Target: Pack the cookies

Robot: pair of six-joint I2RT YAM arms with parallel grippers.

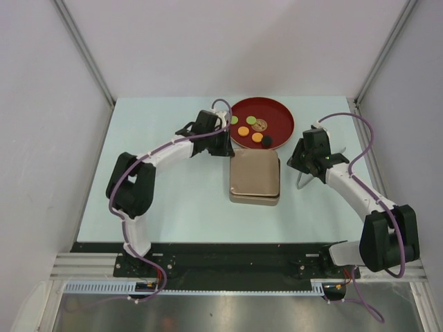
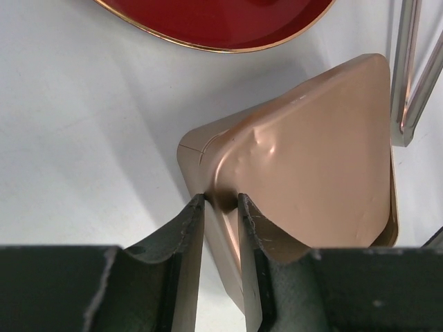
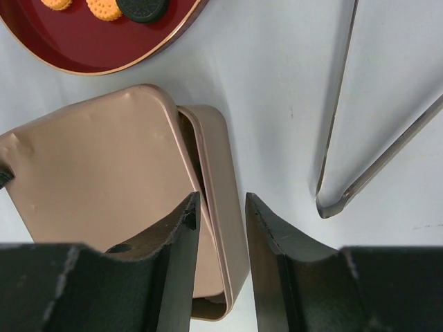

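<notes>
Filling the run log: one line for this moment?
left hand pinching tin lid corner | right hand hovering just right of tin | cookies on plate

Copper tin [image 1: 255, 177] (dark-red plate [image 1: 277, 116])

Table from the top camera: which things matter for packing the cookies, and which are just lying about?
For the job:
- cookies on the red plate
- tin, lid shifted askew, both sets of fingers near its edges

Lying about:
- metal tongs, right of the tin

— What sort of place is this?
— A lab test cell: plain white panels [image 1: 41, 104] on aluminium framing [image 1: 83, 52] enclose the pale table [image 1: 173, 207] beneath both grippers, beyond a slotted mounting rail [image 1: 208, 266].
</notes>
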